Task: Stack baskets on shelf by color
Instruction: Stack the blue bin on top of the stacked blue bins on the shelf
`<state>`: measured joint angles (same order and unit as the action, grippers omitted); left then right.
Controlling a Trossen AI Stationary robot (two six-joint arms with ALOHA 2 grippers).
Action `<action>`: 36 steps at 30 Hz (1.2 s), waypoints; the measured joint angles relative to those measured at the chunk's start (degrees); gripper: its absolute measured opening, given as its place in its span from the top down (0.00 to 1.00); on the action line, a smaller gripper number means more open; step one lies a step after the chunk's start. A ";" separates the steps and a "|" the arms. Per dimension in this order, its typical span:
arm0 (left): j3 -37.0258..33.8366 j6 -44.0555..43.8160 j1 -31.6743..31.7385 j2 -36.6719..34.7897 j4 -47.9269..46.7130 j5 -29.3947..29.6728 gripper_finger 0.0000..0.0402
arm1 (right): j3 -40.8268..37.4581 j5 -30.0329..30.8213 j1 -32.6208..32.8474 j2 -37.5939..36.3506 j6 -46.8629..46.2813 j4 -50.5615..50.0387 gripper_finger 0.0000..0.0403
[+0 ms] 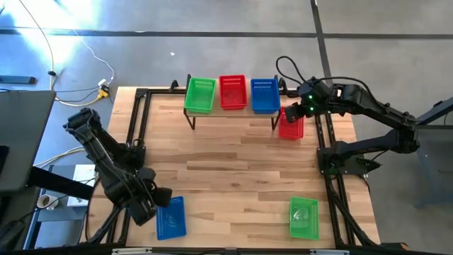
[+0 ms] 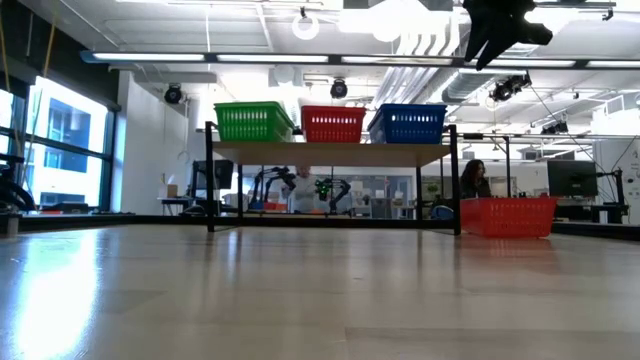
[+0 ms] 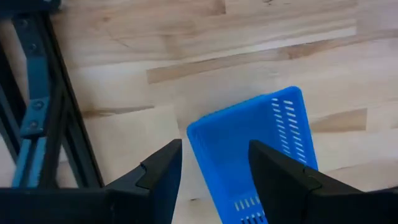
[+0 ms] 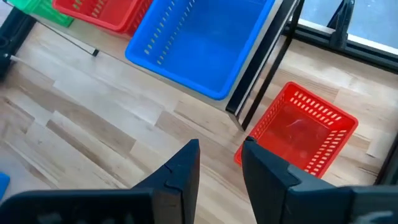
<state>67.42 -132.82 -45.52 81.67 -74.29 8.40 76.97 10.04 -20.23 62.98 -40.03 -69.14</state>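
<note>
The shelf stands at the table's far side and carries green, red and blue baskets side by side. A red basket rests on the table by the shelf's right legs. A blue basket lies near the front left, a green basket near the front right. My left gripper is open above the blue basket's left end. My right gripper is open and empty, high above the table, beside the red basket.
Black frame rails run along the table's left and right sides. The shelf's black legs stand between the blue basket on top and the red basket on the table. Bare wood lies in the table's middle.
</note>
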 joint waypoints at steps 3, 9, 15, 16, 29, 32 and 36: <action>0.00 -0.22 -0.60 2.36 2.01 -0.42 0.57 | 0.00 -0.04 -0.02 0.00 0.02 0.00 0.74; 0.02 -0.57 -2.09 7.13 5.71 -3.37 0.57 | 0.00 -0.81 0.00 0.00 0.46 0.00 0.74; 0.02 -1.06 -2.56 11.89 11.25 -5.04 0.57 | 0.00 -1.84 0.00 0.00 0.45 0.00 0.74; 0.02 -1.19 -2.56 12.70 11.73 -5.59 0.57 | 0.00 -1.84 0.00 0.00 0.46 0.00 0.74; 0.07 -1.69 -2.56 20.48 15.29 -10.24 0.57 | 0.02 -3.08 0.00 0.02 0.46 0.00 0.74; 0.04 -1.81 -2.56 22.13 16.62 -11.60 0.59 | 0.04 -3.18 0.00 0.02 0.48 0.00 0.74; 0.06 -1.74 -2.33 22.68 17.30 -11.85 0.69 | 0.04 -4.59 0.00 0.02 1.53 0.00 0.74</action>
<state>67.48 -134.57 -47.85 104.35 -56.99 -3.44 77.01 5.45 -20.23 63.00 -38.50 -69.14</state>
